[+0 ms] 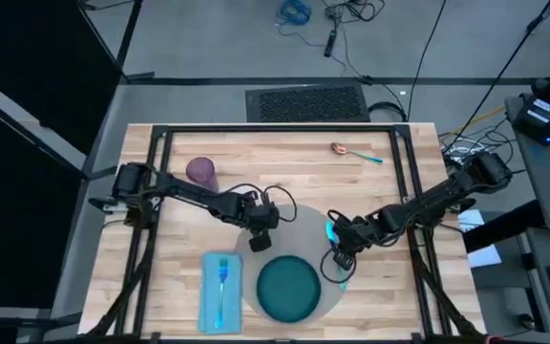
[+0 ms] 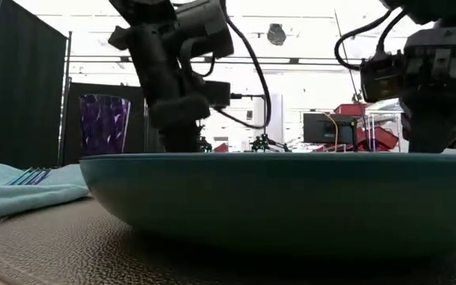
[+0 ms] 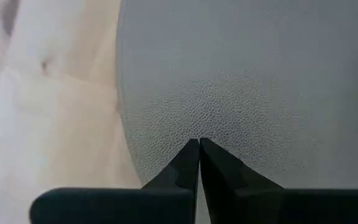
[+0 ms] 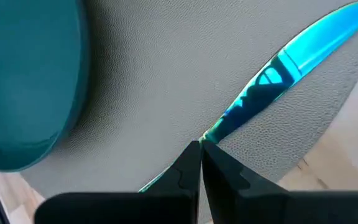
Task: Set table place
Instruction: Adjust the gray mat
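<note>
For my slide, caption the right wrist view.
Right pincer shut just above iridescent blue knife, over round grey placemat.

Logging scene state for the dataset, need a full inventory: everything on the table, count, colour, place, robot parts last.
table: 1, pale wood with black frame, under everything.
placemat: 1, grey, round, near-edge middle of the table.
plate: 1, dark teal, on the placemat's near part.
napkin: 1, light blue, left of the placemat.
fork: 1, blue, lying on the napkin.
knife: 1, iridescent blue, on the placemat's right edge, beside the plate.
cup: 1, purple, far left of the table.
spoon: 1, teal handle, far right of the table.
left hand: 1, dark, shut, over the placemat's left part.
right hand: 1, dark, shut at the knife's handle.
</note>
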Controlling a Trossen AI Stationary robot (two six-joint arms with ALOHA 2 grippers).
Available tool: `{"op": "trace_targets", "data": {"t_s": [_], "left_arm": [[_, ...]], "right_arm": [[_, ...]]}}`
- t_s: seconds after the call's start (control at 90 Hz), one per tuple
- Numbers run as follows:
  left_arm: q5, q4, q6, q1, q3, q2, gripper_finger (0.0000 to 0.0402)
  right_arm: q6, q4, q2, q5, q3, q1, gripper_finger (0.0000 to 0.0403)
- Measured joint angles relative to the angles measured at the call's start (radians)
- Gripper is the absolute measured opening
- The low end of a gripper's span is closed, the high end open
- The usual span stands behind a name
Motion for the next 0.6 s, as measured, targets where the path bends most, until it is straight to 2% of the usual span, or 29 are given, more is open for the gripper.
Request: {"op": "trace_targets", "data": {"t_s": [0.6], "left_arm": [[0.021,0.013,0.016,0.006,0.000,0.024,0.0000]], "right_arm": [[-0.002,0.020,0.076,0.029,0.001,-0.007,0.0000]]}}
